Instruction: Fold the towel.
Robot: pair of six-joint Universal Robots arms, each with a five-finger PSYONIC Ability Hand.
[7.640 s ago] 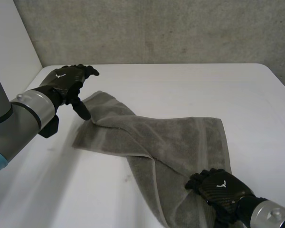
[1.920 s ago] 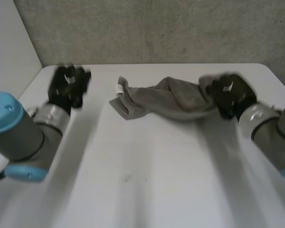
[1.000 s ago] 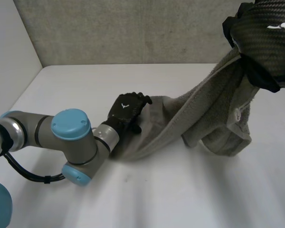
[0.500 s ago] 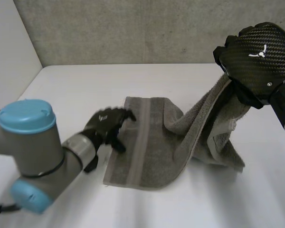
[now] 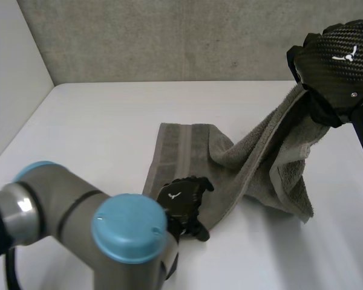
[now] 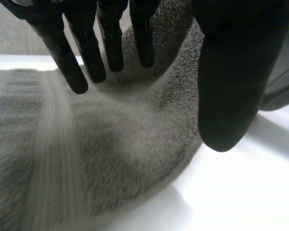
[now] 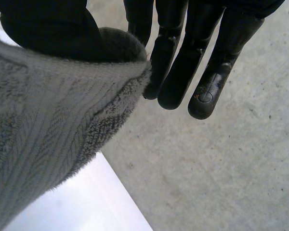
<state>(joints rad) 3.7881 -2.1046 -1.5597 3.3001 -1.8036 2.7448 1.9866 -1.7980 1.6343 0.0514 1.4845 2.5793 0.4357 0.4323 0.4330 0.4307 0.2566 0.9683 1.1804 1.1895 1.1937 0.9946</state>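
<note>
Towel: the grey towel (image 5: 187,158) lies mid-table, 1 end flat on the table (image 5: 91,127) and the other end lifted off it to the right.
Long axis: it runs from the flat end up and right into the right hand (image 5: 340,59). The woven band (image 5: 183,148) on the flat part crosses that axis, far to near.
Right hand: raised above the table's right side. In its wrist view the thumb and straight fingers (image 7: 180,62) pinch the towel's (image 7: 48,130) upper end, and the cloth hangs down in folds.
Left hand: the left hand (image 5: 181,202) is at the flat part's near edge. Its fingers (image 6: 89,53) are straight, spread and released over the towel (image 6: 111,144); whether they press it I cannot tell.
Edges: the table's far edge meets a grey wall (image 5: 169,36).
Open room: the table is bare left of the towel, behind it, and at the near right. The left arm (image 5: 72,223) crosses the near left.
</note>
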